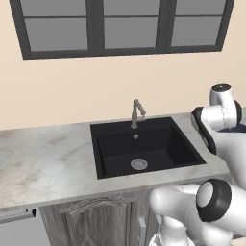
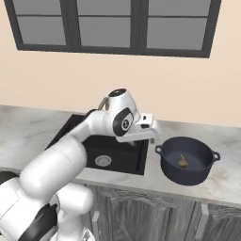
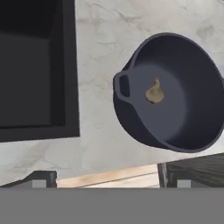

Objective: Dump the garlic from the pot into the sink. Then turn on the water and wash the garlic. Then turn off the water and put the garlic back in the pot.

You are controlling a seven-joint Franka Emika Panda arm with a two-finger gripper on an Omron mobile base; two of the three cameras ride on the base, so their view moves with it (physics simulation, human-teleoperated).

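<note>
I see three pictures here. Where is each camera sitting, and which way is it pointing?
Left base view: behind the arm to its left, facing the sink and faucet; white arm at lower right.
Right base view: behind to its right, facing the counter and pot; arm at lower left.
Hand view: on the hand, looking down at the pot holding the garlic; open fingers at the bottom.
Both base views share the sink.

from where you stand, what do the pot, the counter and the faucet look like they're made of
The pot: dark navy, smooth with a dull sheen, probably enamelled or coated metal; it could be something else. The counter: pale grey stone with tan veining, marble-like, polished. The faucet: slim grey metal with a brushed, not mirror-bright look, likely steel.
</note>
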